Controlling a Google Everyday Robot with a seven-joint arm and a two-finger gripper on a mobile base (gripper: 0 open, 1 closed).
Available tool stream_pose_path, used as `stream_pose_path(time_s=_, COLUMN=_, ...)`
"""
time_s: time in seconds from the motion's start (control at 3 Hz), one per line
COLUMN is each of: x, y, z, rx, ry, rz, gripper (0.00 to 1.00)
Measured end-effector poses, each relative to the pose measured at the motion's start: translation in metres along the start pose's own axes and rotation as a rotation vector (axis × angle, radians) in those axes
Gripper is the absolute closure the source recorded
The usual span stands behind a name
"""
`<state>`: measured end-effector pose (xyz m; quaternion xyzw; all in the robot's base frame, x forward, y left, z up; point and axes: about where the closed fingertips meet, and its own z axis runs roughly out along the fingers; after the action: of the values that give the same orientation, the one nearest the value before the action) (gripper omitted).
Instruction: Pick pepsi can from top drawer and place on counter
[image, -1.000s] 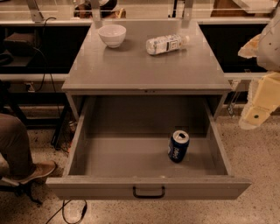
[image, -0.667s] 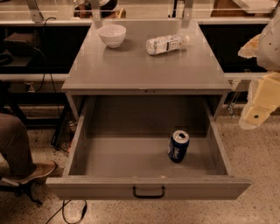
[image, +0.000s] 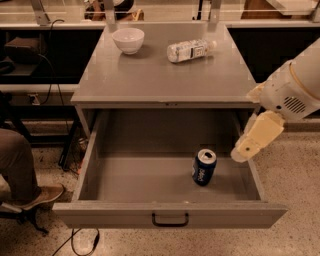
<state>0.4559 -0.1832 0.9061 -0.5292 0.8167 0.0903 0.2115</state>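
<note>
The pepsi can (image: 204, 166) is dark blue with a silver top. It stands upright inside the open top drawer (image: 170, 214), right of its middle. The drawer is pulled fully out, with a black handle on its front panel. The counter (image: 160, 75) is the grey cabinet top above it. My gripper (image: 246, 147) is cream-coloured and hangs at the right, over the drawer's right side wall. It is a short way right of the can, slightly higher, and not touching it.
A white bowl (image: 128, 40) and a clear water bottle (image: 191, 50) lying on its side are on the back of the counter. A seated person's leg and shoe (image: 25, 185) are at the left. Cables lie on the speckled floor.
My gripper and arm have moved left and down, from beside the cabinet to over the drawer's right wall, closer to the can. The can, bowl and bottle have not moved.
</note>
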Motion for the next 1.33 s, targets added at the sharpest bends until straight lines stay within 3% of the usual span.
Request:
stream_pose_path(time_s=0.33, x=-0.006, y=-0.004, z=0.069, rx=-0.043, ry=-0.131, rz=0.095, gripper=0.0)
stream_pose_path(time_s=0.67, x=-0.006, y=-0.003, z=0.07, rx=-0.043, ry=-0.131, rz=0.095, gripper=0.0)
stream_pose_path(time_s=1.33, x=0.012, y=-0.026, z=0.12, rx=0.048, ry=-0.23, rz=0.092, gripper=0.0)
